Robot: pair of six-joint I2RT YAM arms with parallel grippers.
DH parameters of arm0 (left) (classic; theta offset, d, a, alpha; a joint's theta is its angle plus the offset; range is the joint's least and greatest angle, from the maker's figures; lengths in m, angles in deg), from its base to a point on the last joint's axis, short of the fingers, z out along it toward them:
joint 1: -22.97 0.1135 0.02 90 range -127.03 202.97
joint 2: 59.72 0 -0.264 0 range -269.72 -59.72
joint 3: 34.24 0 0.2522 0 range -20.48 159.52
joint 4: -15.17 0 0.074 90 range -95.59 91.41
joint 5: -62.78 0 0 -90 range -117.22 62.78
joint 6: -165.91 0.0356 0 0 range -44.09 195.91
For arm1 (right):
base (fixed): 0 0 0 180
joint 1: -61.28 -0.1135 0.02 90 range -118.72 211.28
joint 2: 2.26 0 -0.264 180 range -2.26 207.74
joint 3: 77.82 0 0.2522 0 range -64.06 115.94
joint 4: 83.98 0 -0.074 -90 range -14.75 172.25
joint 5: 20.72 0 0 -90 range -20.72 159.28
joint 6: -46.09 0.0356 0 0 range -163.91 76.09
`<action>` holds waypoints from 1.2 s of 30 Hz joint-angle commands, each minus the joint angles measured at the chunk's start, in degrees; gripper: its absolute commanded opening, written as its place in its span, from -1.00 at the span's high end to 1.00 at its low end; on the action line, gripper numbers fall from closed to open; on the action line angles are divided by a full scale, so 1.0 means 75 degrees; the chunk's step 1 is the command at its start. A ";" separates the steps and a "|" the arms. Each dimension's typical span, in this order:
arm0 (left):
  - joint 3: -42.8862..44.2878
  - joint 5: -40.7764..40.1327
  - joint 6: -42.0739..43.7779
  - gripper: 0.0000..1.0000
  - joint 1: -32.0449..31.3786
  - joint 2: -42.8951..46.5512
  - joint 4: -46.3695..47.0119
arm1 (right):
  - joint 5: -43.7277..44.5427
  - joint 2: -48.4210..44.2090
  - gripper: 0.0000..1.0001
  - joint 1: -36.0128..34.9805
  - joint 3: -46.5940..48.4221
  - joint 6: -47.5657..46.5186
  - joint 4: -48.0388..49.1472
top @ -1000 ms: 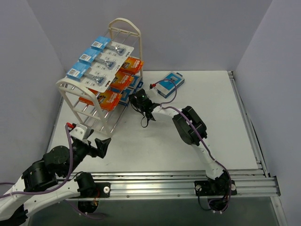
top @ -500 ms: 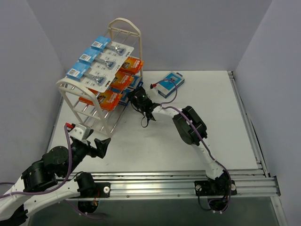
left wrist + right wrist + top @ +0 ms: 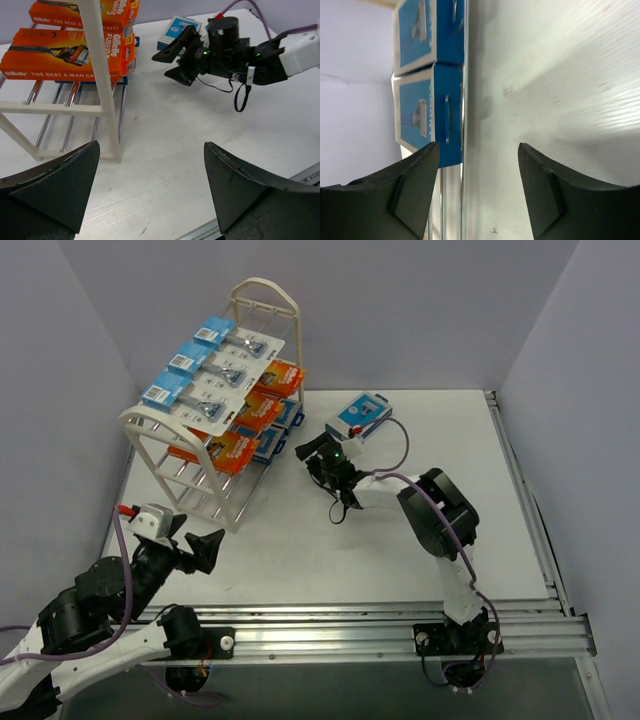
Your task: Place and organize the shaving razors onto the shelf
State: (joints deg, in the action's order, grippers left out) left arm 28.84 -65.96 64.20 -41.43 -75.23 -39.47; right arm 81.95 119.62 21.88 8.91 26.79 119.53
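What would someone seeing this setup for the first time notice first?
The cream-white shelf at the table's left back is loaded with blue-headed blister cards on top and orange boxes beneath. One blue-and-white box lies alone on the table right of it. The right arm's fingers stand open and empty between shelf and box.

A white table (image 3: pixel 420 570) carrying a cream shelf (image 3: pixel 266 285) and one loose razor pack.
I see the shelf standing at the table's far left, blister cards (image 3: pixel 215 372) on its top tier, orange boxes (image 3: pixel 250 412) beneath; a blue-and-white box (image 3: pixel 358 416) lies on the table just right of it.
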 commanded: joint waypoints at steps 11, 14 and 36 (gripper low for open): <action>0.0115 -0.0061 0.0037 -0.88 0.0020 -0.0194 0.0166 | -0.1537 -0.1370 -0.33 0.1877 0.0603 -0.3712 -0.2095; 0.0104 -0.0049 0.0060 -0.88 0.0055 -0.0229 0.0166 | -0.0987 -0.0831 -0.52 0.1983 0.2080 -0.4619 -0.3432; 0.0104 -0.0003 0.0131 -0.88 0.0243 -0.0464 0.0201 | 0.0327 0.2452 -0.52 0.2909 0.6198 -0.5840 -0.6189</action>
State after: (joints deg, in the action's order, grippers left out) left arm 28.84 -66.16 64.58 -40.19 -78.22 -39.49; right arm 82.73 138.68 44.16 53.90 -15.72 76.58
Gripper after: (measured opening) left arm 0.941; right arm 0.780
